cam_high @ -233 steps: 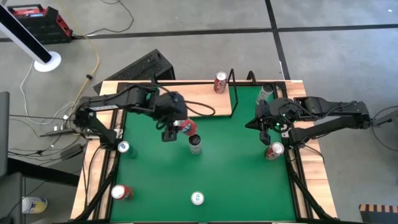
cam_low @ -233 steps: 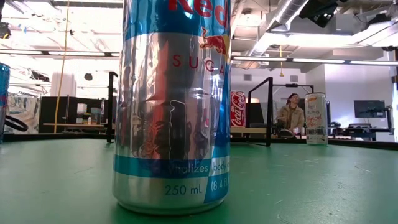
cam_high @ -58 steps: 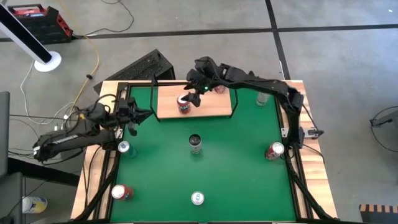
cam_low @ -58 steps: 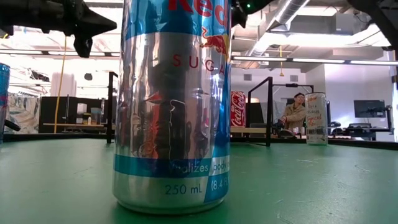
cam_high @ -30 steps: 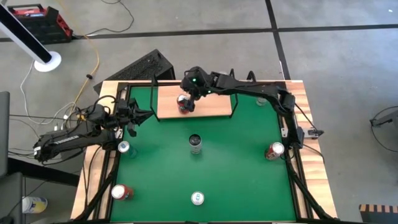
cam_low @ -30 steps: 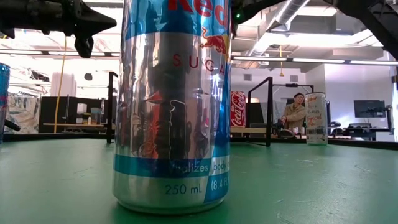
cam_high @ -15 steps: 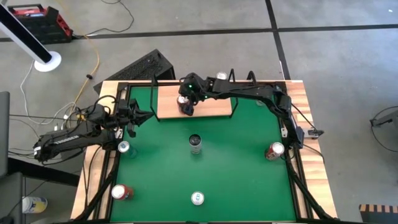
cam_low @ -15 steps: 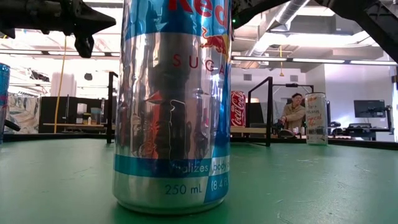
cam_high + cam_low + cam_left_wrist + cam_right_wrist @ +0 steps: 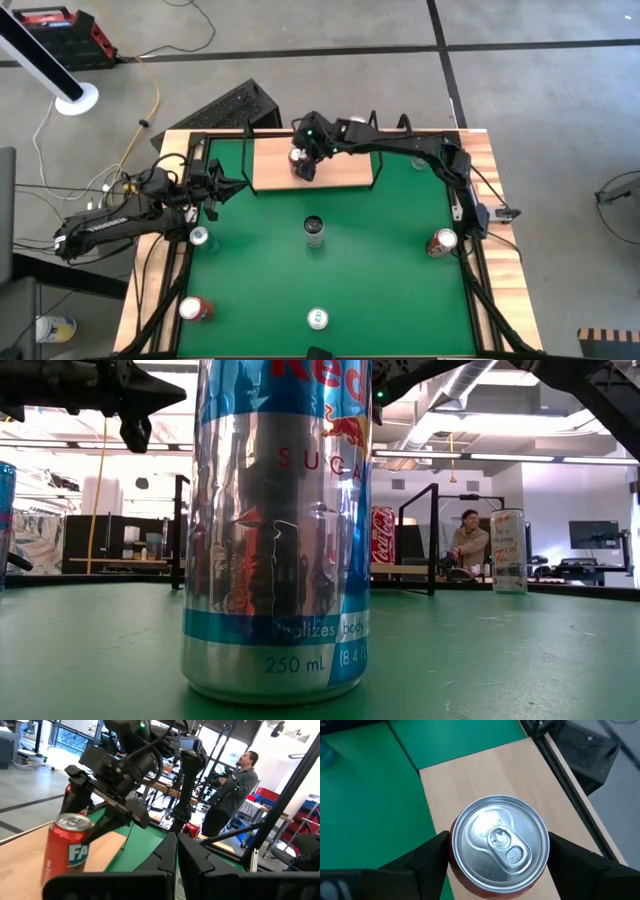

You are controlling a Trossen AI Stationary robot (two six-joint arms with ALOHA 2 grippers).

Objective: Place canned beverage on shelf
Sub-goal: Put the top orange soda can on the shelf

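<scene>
The right gripper (image 9: 495, 865), fingers spread, straddles an upright red aluminium can (image 9: 499, 843) on the light-wood shelf (image 9: 470, 780); the left gripper (image 9: 176, 851) is pressed together.

From my end the table's covered by a green mat (image 9: 380, 280). Behind it on the concrete floor I can see a black speaker box, a yellow cable (image 9: 155, 95), a white round stand base (image 9: 76, 100) and a red-and-black case (image 9: 62, 38). There's a person (image 9: 466, 545) way back in the room.
</scene>
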